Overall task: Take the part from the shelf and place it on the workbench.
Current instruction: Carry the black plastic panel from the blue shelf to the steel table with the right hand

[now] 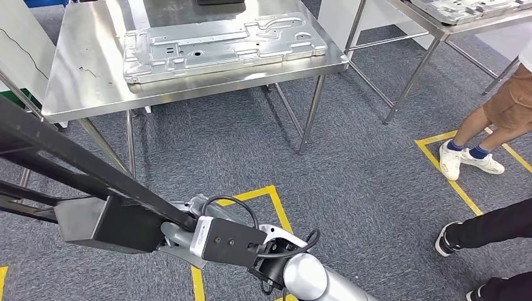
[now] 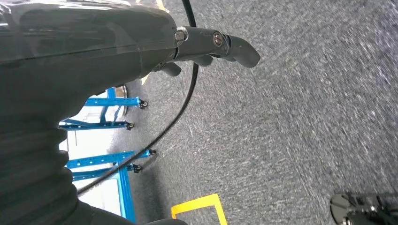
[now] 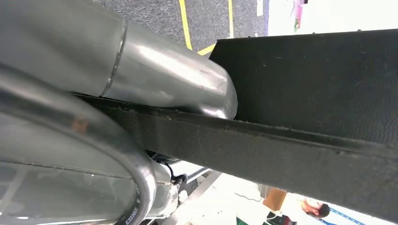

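Right arm (image 1: 313, 279): polished silver tube with a black camera box at the wrist and looped black cables. Left hand (image 2: 206, 44): glossy dark grey shell, ribbed grey cover, bare screw heads at finger pivots, one thin black cable alongside

Even overhead light filled the head view, and the steel desk (image 1: 81, 75) threw broad glare with soft leg shadows on the carpet (image 1: 351, 175). The left wrist view was streaked with motion blur across the carpet. In the right wrist view, the near arm was out of focus and the background blown white.
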